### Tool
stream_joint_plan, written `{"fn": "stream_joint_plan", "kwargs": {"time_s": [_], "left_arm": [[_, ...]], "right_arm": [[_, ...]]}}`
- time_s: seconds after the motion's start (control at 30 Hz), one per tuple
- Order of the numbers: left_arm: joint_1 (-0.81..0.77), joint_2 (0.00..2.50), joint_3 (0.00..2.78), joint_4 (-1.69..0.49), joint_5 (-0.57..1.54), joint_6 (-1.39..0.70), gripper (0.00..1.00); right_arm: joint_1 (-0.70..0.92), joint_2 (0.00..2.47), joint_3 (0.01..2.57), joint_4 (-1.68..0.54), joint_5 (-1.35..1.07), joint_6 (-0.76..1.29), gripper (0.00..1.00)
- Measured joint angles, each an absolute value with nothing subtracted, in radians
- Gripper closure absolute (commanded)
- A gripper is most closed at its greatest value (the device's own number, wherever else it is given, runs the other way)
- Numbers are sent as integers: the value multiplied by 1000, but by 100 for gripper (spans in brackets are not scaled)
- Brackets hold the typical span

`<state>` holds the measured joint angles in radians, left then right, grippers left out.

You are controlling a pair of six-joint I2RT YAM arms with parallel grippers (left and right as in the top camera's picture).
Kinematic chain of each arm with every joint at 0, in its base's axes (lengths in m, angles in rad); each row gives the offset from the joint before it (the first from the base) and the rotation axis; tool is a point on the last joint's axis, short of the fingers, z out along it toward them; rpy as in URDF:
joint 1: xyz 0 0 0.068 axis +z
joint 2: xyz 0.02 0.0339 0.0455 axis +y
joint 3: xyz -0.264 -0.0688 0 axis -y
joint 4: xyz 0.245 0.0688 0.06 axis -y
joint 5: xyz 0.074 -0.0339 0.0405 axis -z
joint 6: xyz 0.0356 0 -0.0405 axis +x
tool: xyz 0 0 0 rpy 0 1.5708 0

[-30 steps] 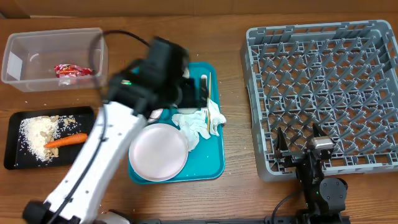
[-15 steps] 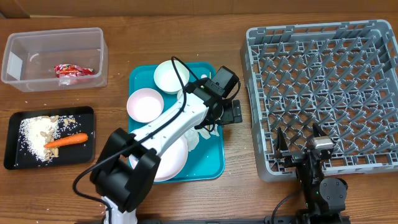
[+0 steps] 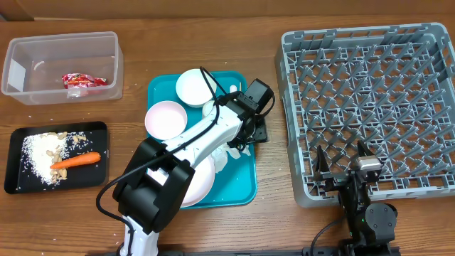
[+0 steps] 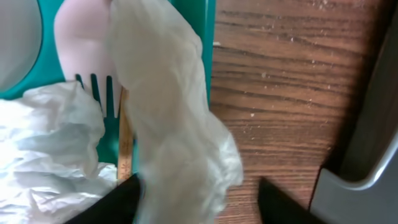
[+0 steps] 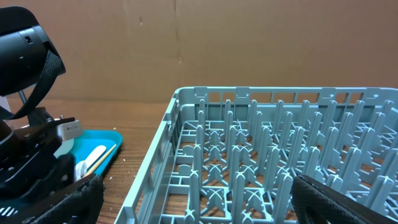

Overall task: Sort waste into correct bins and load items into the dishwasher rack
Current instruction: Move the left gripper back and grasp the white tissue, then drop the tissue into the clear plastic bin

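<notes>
My left gripper (image 3: pixel 250 132) is open at the right edge of the teal tray (image 3: pixel 238 190). In the left wrist view its fingers (image 4: pixel 196 202) straddle a strip of crumpled white napkin (image 4: pixel 168 124) that lies over the pale pink fork (image 4: pixel 81 43) and a chopstick (image 4: pixel 124 143). More napkin (image 3: pixel 231 151) lies beside it. The pink plate (image 3: pixel 202 178), pink bowl (image 3: pixel 166 119), white bowl (image 3: pixel 193 87) and cup (image 3: pixel 210 109) stand on the tray. The red wrapper (image 3: pixel 84 80) is in the clear tub (image 3: pixel 21 53). The carrot (image 3: pixel 75 160) and rice (image 3: pixel 41 153) are in the black tray (image 3: pixel 14 142). My right gripper (image 3: pixel 343 160) is open and empty over the front edge of the grey rack (image 3: pixel 370 85).
The rack's corner (image 4: pixel 367 155) stands close to the right of my left gripper, with a strip of bare wooden table between. The rack's pegs (image 5: pixel 261 155) fill the lower right of the right wrist view. The left arm lies across the tray's middle.
My left arm has swung from the tray's upper left to its right edge, and the gripper now straddles the napkin. The right arm has not moved.
</notes>
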<state>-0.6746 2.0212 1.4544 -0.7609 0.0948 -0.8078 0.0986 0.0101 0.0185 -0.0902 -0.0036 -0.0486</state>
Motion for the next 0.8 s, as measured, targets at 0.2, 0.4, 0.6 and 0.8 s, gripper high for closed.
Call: {"fn": "stream_joint_plan", "kwargs": {"time_s": [0.2,0.4,0.6,0.8], "left_arm": [[-674,2021,1454,-774,92,-805,92],[-675,2028,1494,-898,92,-781,96],[-663,2024,1850,-1143,89,-684,96],[-487,2010,2088,-1262,88,-627,96]], "right_arm": [[99,10,19,-90,-4,-48,0],[99,10,19,-90,-4,-49,0],[99,10,19,-90,-4,-49,0],[99,10,19,-91,-4,-49,0]]}}
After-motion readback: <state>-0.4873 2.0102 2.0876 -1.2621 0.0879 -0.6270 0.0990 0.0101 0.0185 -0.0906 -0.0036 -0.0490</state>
